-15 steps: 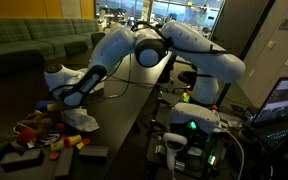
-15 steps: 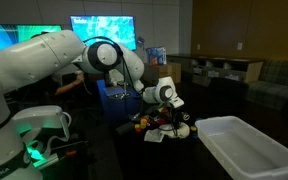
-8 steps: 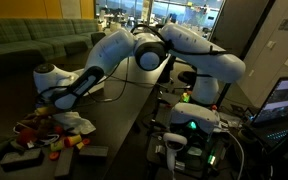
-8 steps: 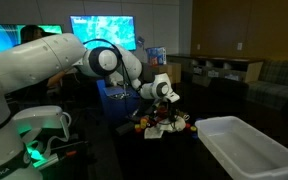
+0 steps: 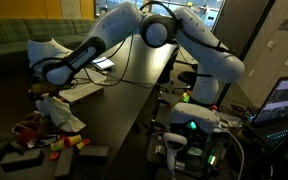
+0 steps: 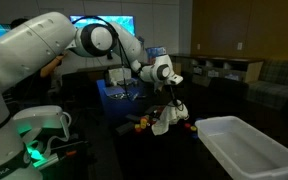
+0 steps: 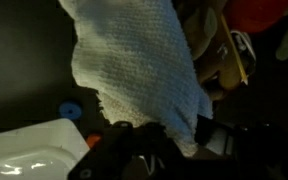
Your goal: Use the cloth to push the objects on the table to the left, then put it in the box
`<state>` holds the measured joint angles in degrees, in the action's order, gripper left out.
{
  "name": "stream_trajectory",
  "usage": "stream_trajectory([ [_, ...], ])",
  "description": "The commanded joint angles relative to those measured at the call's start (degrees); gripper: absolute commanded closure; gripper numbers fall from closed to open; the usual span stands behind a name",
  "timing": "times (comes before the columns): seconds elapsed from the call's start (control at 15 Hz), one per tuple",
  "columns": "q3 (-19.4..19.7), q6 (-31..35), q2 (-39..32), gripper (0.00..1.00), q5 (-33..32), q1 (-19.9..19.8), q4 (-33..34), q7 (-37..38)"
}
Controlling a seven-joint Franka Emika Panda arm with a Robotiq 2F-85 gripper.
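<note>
My gripper (image 5: 47, 93) is shut on a white cloth (image 5: 60, 112) and holds it hanging above the dark table. In the other exterior view the cloth (image 6: 170, 117) dangles below the gripper (image 6: 174, 98), next to the white box (image 6: 246, 150). In the wrist view the cloth (image 7: 134, 65) fills the middle, pinched between my fingers (image 7: 174, 135). A pile of small colourful objects (image 5: 39, 135) lies on the table under the cloth; it also shows in the other exterior view (image 6: 149, 124).
A white box corner (image 7: 24, 155) shows in the wrist view. A dark flat piece (image 5: 94, 152) lies near the table's front edge. Papers (image 5: 84, 90) lie farther back. Electronics with green lights (image 5: 189, 125) stand beside the table.
The gripper has risen from the table, lifting the cloth off the objects so that it now hangs in the air.
</note>
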<state>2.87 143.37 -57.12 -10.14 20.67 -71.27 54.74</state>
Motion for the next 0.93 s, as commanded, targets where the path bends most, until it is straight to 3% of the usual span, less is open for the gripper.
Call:
stream_trajectory([
  [0.0,1.4,1.5,9.6,0.86,1.1,-1.2,-8.4,-2.7],
  [0.2,3.7,0.7,13.2,0.85,1.2,-3.0,-8.6,-1.2],
  [0.53,8.8,-1.0,14.2,0.86,1.3,-6.3,-3.6,5.0],
  [0.87,14.4,-4.5,9.5,0.86,-1.0,-8.0,5.5,14.7],
])
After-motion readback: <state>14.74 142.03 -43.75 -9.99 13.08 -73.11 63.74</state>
